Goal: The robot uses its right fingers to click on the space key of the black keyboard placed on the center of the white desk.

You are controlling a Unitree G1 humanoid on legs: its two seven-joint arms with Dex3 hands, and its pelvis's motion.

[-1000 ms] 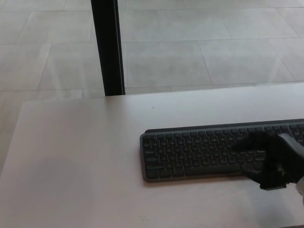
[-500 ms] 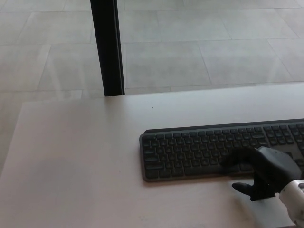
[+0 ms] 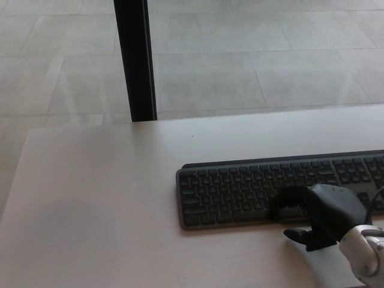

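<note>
The black keyboard lies on the white bench toward its right side. The right hand, holding nothing, rests curled fingers on the bottom key row, thumb apart.

A black keyboard is laid flat on the white desk, right of centre. Its right end is cut off by the frame, and part of its front row is hidden.

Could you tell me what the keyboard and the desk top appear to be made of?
The keyboard looks like dark matte plastic: dull keys, no glare. The desk seems a smooth white laminate or painted board with a faint sheen; which one is unclear.
</note>
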